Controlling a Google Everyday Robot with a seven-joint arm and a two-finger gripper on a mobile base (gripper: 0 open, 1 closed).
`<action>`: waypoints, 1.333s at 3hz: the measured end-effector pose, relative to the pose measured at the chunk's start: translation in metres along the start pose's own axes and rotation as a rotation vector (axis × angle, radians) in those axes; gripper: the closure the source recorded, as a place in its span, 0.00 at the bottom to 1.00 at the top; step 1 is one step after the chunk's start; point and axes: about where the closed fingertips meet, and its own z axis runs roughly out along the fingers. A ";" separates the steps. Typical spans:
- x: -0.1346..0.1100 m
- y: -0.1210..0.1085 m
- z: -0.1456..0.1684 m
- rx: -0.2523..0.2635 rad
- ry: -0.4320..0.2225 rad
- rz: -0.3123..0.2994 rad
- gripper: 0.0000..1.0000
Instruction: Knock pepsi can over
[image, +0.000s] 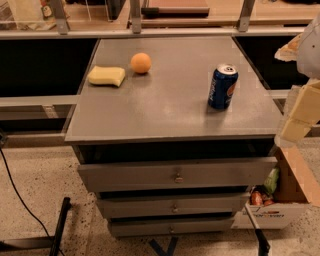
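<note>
The pepsi can (223, 86) is dark blue with a silver top and a red-white logo. It stands upright on the right part of the grey cabinet top (170, 105). My gripper (296, 120) shows as pale cream parts at the right edge of the view. It is to the right of the can, past the cabinet's right edge, and apart from the can.
An orange ball (141, 63) and a yellow sponge (106, 75) lie at the back left of the top. Three drawers (176, 175) sit below, slightly pulled out. An open cardboard box (282, 202) with items stands on the floor at right. A railing (150, 32) runs behind.
</note>
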 end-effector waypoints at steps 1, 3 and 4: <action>0.000 0.000 0.000 0.000 0.000 0.000 0.00; -0.009 -0.021 0.025 0.010 -0.037 0.035 0.00; 0.008 -0.044 0.031 0.025 0.014 0.065 0.00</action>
